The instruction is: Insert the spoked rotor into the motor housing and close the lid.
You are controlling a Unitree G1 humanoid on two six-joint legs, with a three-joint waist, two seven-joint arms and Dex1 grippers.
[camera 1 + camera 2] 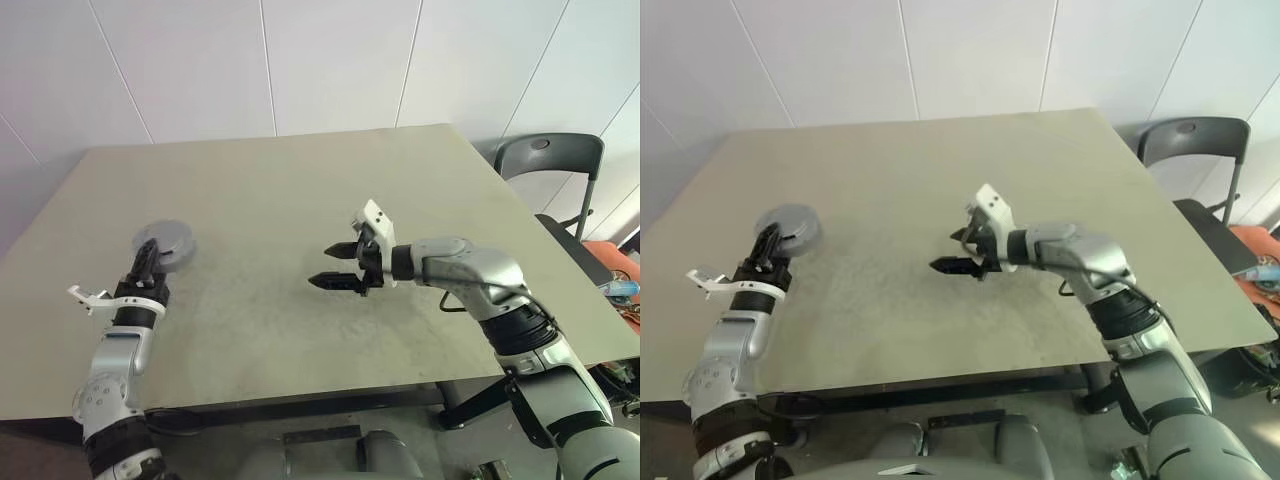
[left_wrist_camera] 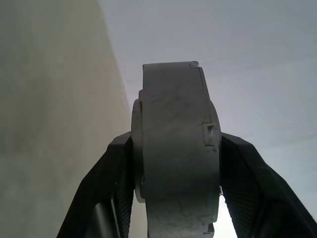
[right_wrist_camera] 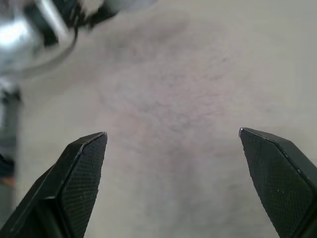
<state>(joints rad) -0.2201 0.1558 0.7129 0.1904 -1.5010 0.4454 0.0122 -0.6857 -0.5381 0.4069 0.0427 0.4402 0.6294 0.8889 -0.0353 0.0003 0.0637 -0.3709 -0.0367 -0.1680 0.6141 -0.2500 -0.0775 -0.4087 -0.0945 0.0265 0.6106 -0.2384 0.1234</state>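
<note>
Left eye view: my left gripper [image 1: 150,252] reaches out over the left part of the table [image 1: 300,200], and a grey round disc-shaped part [image 1: 166,243] sits at its fingertips. I take this for the assembled motor housing with its lid, though from this angle I cannot separate the pieces, and the spoked rotor cannot be made out as an item of its own. In the left wrist view the same grey part [image 2: 176,148] stands on edge between my two black fingers [image 2: 106,188], which press against its flat faces on either side; a small square notch shows on its rim. The left gripper is therefore clamped on this part. I can read no brand, label or writing on the part, on the fingers or on the table in any view. My right gripper [image 1: 335,266] hangs over the middle of the table, pointing toward the left side and well apart from the grey part. Its two fingers are spread wide, and the right wrist view shows bare tabletop [image 3: 168,124] between the two fingertips [image 3: 86,158], with nothing held. A dark folding chair [image 1: 550,160] stands beyond the table's far right corner.
</note>
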